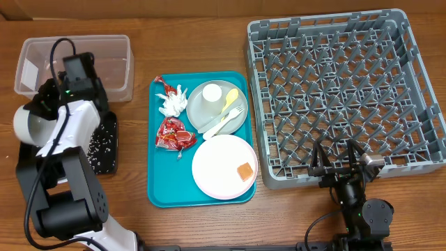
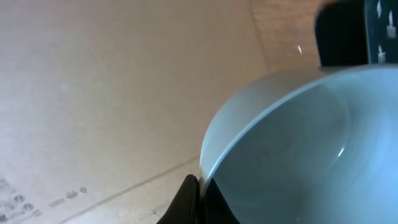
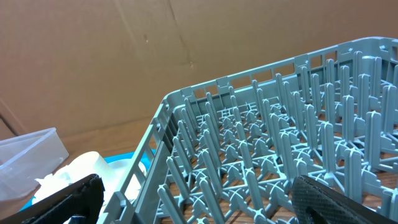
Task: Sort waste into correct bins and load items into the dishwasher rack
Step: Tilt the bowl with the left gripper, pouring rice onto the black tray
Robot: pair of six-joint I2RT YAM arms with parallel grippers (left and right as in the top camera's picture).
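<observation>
Overhead view, items as you find them:

- Left gripper (image 2: 196,198): pressed together on the rim of the white bowl (image 1: 29,124). You hold the bowl at the table's left edge, beside the black tray (image 1: 106,146), which carries scattered white rice grains (image 1: 103,139). In the left wrist view the bowl's rim sits pinched between your dark fingertips, and its hollow fills the right half of the picture.
- Clear tub (image 1: 111,52): behind your left arm, at the far left corner.
- Right gripper (image 1: 336,162): spread wide, holding nothing, at the near edge of the dishwasher rack (image 1: 345,90), well apart from the bowl.
- Teal serving tray (image 1: 159,188): between the black tray and the rack.
 - Grey plate (image 1: 209,117), far side: small white cup (image 1: 211,94), pale yellow spoon (image 1: 229,101) and fork (image 1: 227,123) rest on it.
 - White plate (image 1: 216,167), near side: orange food cube (image 1: 244,172) on its right part.
 - Crumpled white napkin (image 1: 173,102) and red wrapper (image 1: 173,134): left of the plates.
</observation>
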